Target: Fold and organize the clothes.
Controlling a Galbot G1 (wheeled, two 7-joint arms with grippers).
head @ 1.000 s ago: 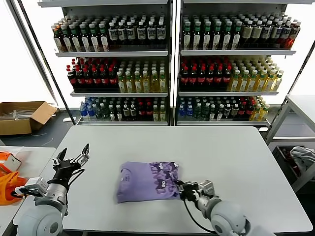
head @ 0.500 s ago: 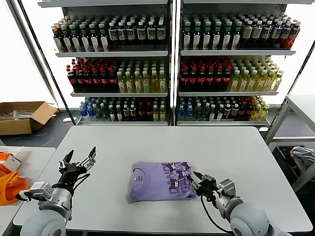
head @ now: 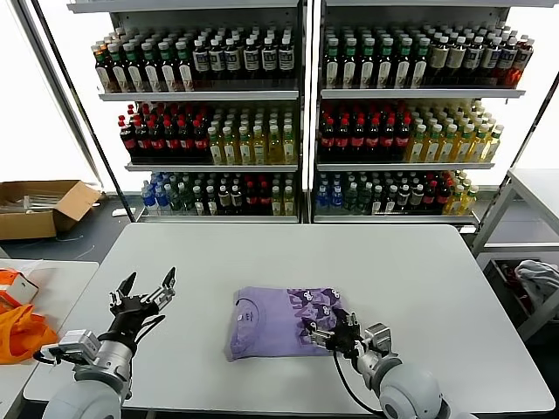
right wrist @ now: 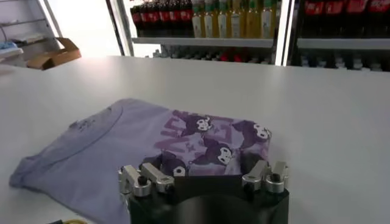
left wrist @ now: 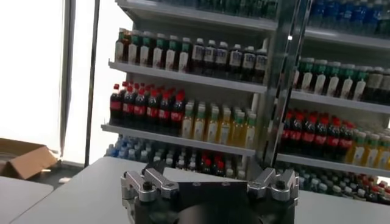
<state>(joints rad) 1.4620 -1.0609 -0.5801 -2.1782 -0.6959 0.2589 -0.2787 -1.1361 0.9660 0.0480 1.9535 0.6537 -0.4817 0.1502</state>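
A: Arm poses?
B: Right gripper (head: pixel 328 331) low at near right edge of 1 folded lavender printed T-shirt (head: pixel 281 320), mid white table (head: pixel 419 288); fingers spread, holding nil. Left gripper (head: pixel 140 292) raised (tilted up), splayed, empty.

Folded lavender T-shirt (head: pixel 284 321) lies on the white table (head: pixel 393 271), right claw (head: pixel 333 334) over its near edge.

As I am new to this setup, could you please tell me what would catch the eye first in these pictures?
A folded lavender T-shirt with dark cartoon figures lies in the middle of the white table. The right pincer sits at its near right corner, fingers spread, while the left pincer hangs open above the table's left side. Behind stand shelves of bottles.
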